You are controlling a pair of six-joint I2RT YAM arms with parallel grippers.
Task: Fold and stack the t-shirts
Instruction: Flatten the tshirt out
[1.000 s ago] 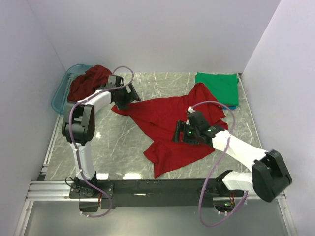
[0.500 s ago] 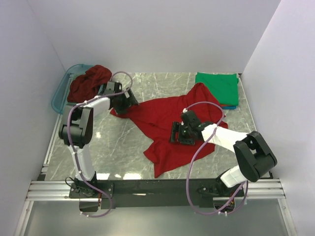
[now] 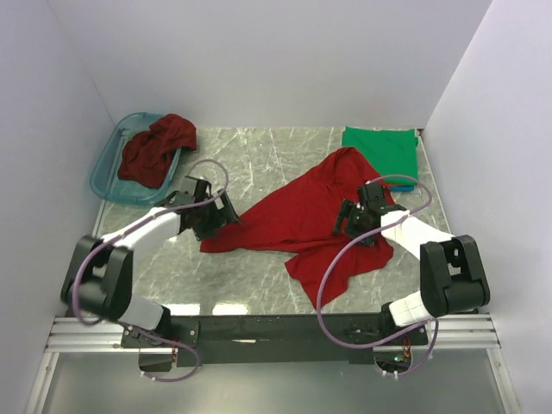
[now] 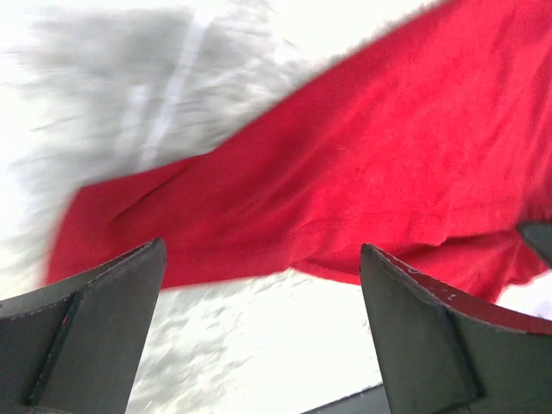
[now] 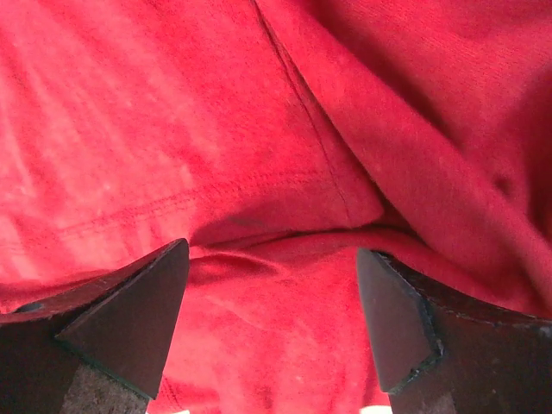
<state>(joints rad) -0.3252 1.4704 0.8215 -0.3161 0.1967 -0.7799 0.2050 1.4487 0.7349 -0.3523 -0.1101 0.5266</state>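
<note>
The bright red t-shirt (image 3: 297, 211) lies crumpled and partly spread across the middle of the marble table. My left gripper (image 3: 229, 217) is open at the shirt's left end; in the left wrist view (image 4: 263, 332) it hangs over bare marble with the red cloth (image 4: 345, 181) just beyond the fingertips. My right gripper (image 3: 347, 221) is open low over the shirt's right part; in the right wrist view (image 5: 272, 332) red cloth (image 5: 259, 172) with a seam and folds fills the gap between the jaws. A maroon shirt (image 3: 155, 147) lies bunched in the basket. A folded green shirt (image 3: 381, 151) lies at the back right.
The translucent teal basket (image 3: 105, 177) stands at the back left by the left wall. A blue edge (image 3: 405, 186) shows under the green shirt. White walls close in the left, back and right. The arms' mounting rail (image 3: 276, 328) runs along the near edge.
The red shirt's left end has shifted toward the near edge and the shirt has changed shape. My left gripper moved from the basket side nearer along the shirt's left end. My right gripper moved right and back.
</note>
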